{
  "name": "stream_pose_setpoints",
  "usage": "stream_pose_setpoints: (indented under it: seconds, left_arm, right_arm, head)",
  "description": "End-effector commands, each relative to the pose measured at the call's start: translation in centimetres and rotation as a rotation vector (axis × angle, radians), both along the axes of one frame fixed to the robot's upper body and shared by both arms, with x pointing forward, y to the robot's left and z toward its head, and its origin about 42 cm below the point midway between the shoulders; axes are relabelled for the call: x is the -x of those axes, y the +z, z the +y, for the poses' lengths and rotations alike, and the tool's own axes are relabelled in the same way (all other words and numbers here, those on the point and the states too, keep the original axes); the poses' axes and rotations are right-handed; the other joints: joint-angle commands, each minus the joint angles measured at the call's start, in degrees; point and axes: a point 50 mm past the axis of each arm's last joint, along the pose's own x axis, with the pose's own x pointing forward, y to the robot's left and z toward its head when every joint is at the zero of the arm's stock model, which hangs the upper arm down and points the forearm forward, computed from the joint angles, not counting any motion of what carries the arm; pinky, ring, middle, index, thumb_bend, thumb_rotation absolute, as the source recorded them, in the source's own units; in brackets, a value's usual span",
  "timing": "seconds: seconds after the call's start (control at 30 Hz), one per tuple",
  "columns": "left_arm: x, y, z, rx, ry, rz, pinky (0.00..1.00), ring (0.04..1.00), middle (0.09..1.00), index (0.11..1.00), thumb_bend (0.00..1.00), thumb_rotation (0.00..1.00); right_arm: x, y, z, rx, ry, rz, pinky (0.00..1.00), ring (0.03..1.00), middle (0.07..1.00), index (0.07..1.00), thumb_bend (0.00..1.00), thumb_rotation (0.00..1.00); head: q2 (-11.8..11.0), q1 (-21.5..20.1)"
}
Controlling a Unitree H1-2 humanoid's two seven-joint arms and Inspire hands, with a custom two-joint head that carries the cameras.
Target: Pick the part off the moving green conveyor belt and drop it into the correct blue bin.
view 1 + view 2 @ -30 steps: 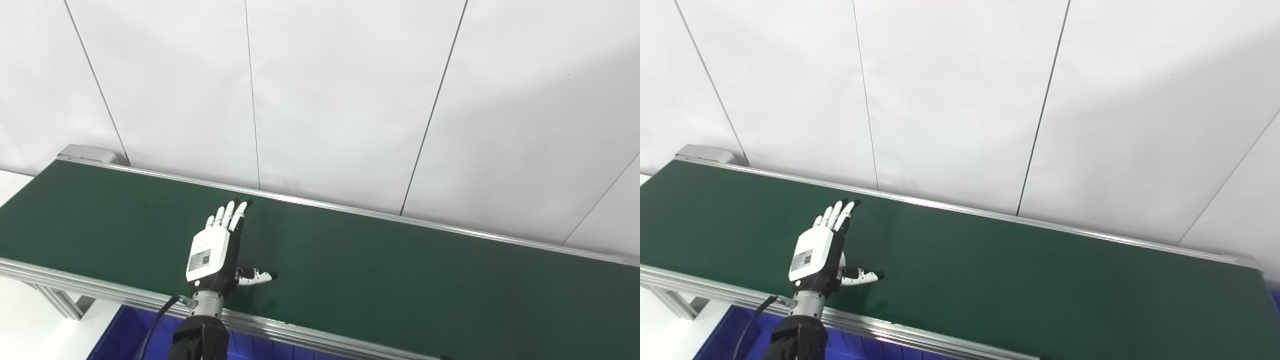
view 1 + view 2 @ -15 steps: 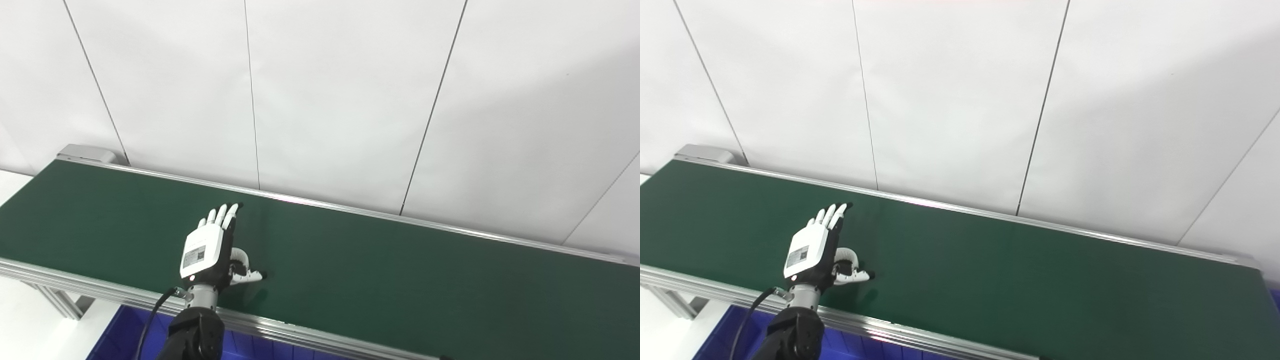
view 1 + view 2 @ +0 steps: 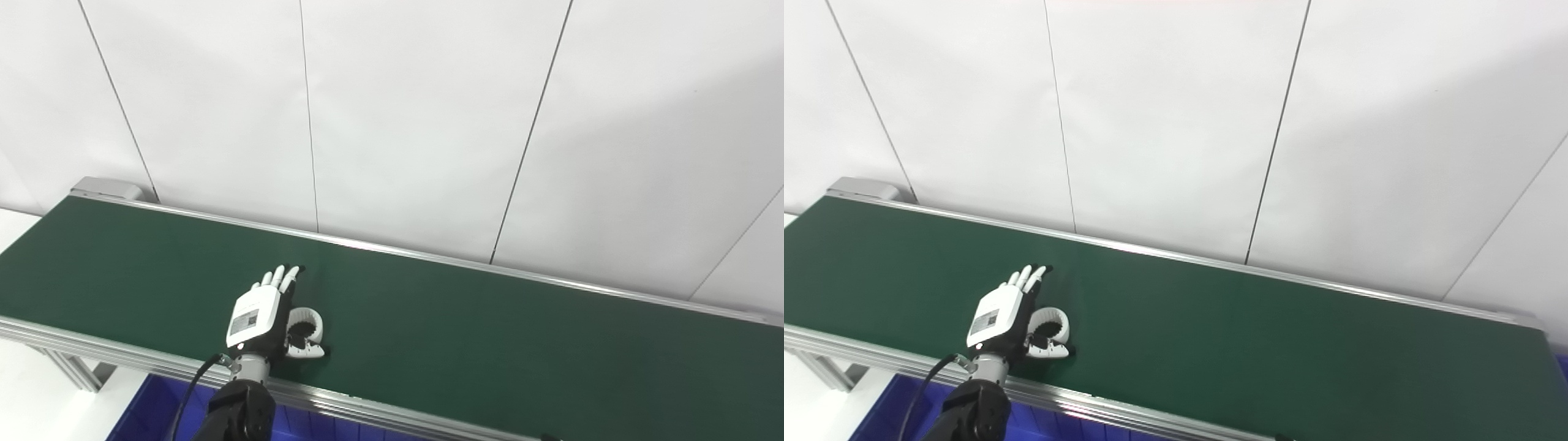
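- Reaching over the green conveyor belt [image 3: 429, 331], our left hand [image 3: 260, 315] hangs low above its near side, fingers [image 3: 283, 277] stretched out and apart, thumb angled toward the part.
- We see the part, a white ring [image 3: 306, 323], lying on the belt between thumb and palm; whether they touch it we cannot tell.
- A blue bin [image 3: 153, 410] sits below the belt's near rail [image 3: 367, 411].
- White wall panels [image 3: 416, 122] rise behind the belt.
- Our right hand is out of sight.
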Motion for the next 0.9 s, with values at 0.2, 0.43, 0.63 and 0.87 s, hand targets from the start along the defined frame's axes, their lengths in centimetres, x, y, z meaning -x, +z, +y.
stream_pose_setpoints:
  seconds: [0.2, 0.43, 0.63, 0.87]
  left_arm:
    - [-0.4, 0.7, 0.4, 0.139, 0.027, -0.090, 0.42, 0.440, 0.543, 0.570, 0.52, 0.00]
    - [-0.5, 1.0, -0.2, 0.204, 0.013, -0.064, 0.37, 0.418, 0.494, 0.508, 0.50, 0.00]
    - [-0.5, 1.2, 0.0, 0.225, -0.027, 0.019, 0.37, 0.422, 0.501, 0.502, 0.50, 0.00]
    - [0.2, 2.2, -0.1, 0.264, -0.036, -0.055, 0.37, 0.421, 0.490, 0.508, 0.50, 0.00]
  right_arm:
    - [-0.1, 1.3, 0.1, -0.024, 0.009, -0.087, 0.63, 0.729, 0.768, 0.809, 0.72, 0.19]
    - [-0.1, 1.3, 0.1, -0.018, 0.007, -0.087, 0.62, 0.722, 0.764, 0.810, 0.71, 0.19]
    - [-0.1, 1.3, 0.2, -0.032, 0.004, -0.086, 0.63, 0.726, 0.765, 0.811, 0.70, 0.17]
    - [-0.1, 1.4, 0.4, -0.033, 0.002, -0.090, 0.64, 0.725, 0.762, 0.811, 0.69, 0.17]
  head:
    - [0.4, 0.0]
    - [0.4, 0.0]
    - [0.4, -0.1]
    - [1.0, -0.5]
